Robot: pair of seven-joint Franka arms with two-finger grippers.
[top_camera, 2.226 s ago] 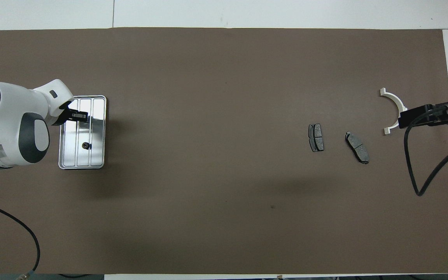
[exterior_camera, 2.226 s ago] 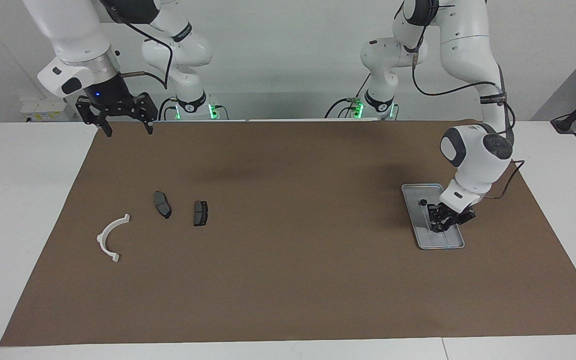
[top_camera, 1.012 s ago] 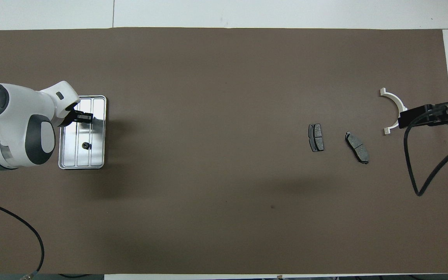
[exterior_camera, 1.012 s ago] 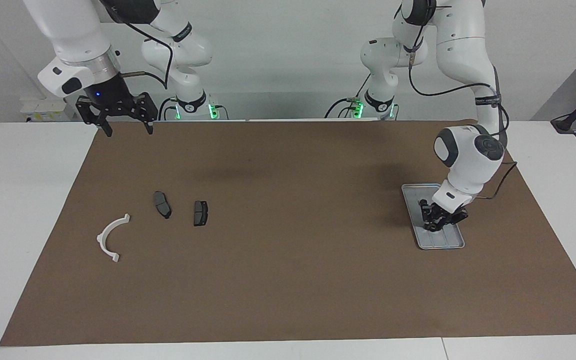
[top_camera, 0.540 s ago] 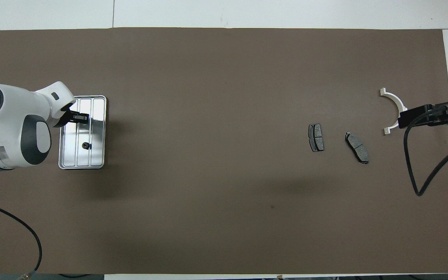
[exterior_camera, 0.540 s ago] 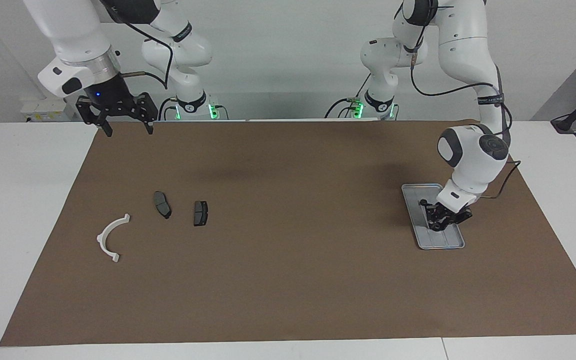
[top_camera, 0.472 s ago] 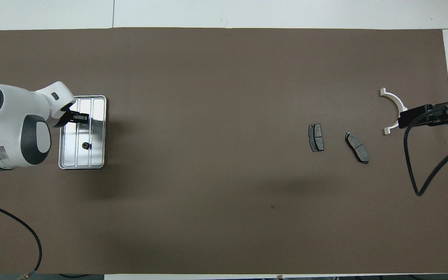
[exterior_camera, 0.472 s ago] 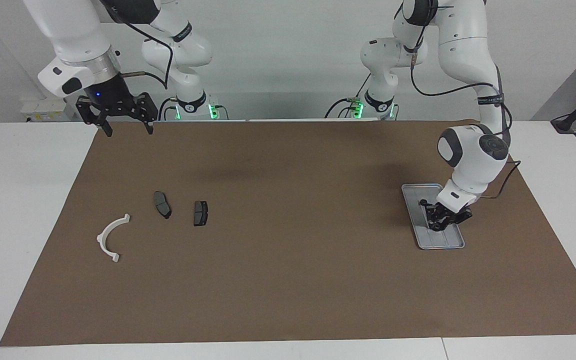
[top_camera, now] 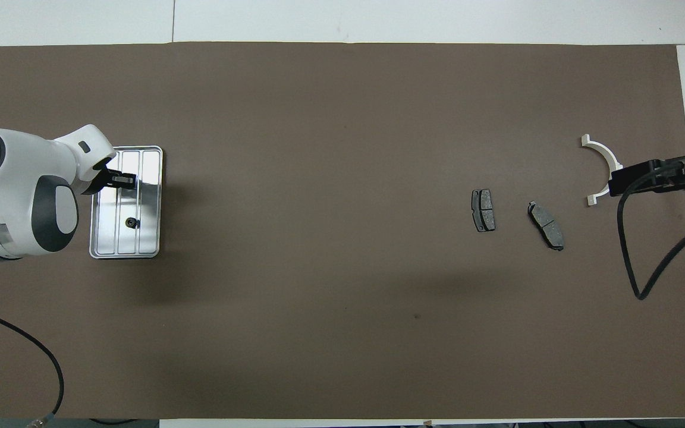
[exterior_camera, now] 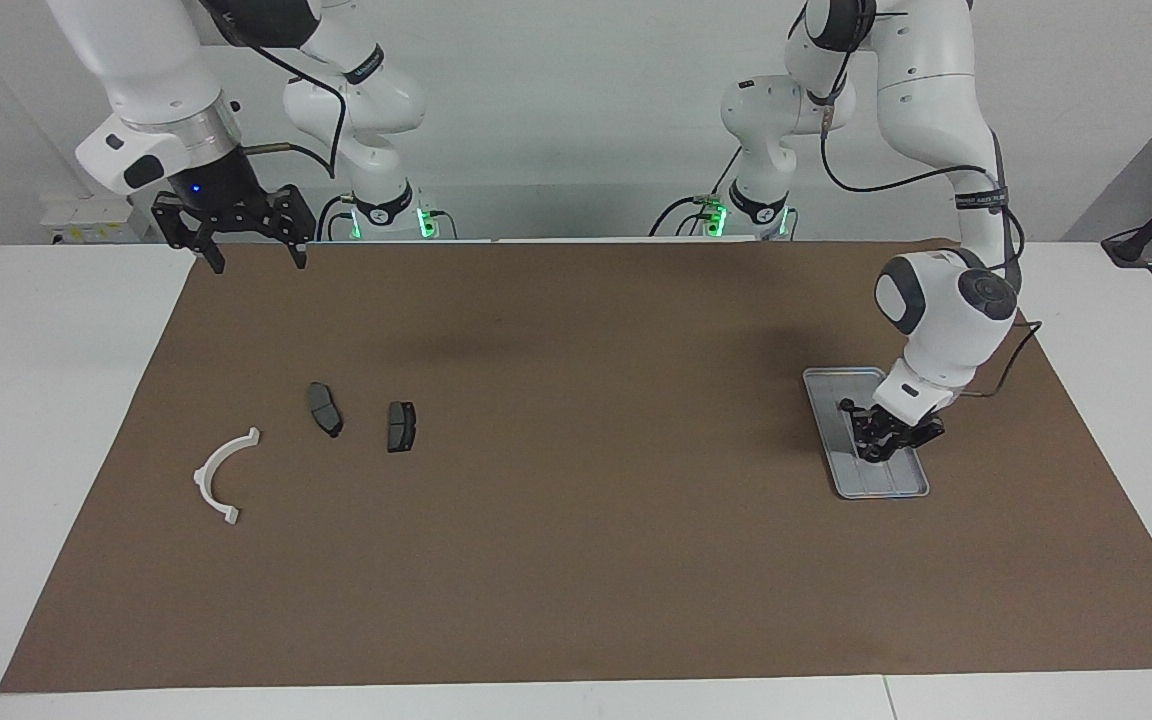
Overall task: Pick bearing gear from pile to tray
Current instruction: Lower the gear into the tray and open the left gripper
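Lying in the tray [top_camera: 152, 199], one small black bearing gear [top_camera: 131, 223] sits apart from the left gripper [exterior_camera: 876, 447], low over the tray, jaws nearly closed, contents unclear. The right gripper [exterior_camera: 254, 262] waits raised, jaws spread.

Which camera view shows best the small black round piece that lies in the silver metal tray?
The overhead view: the small black round piece lies uncovered on the silver metal tray. In the facing view it is only a dark speck beside the left gripper.
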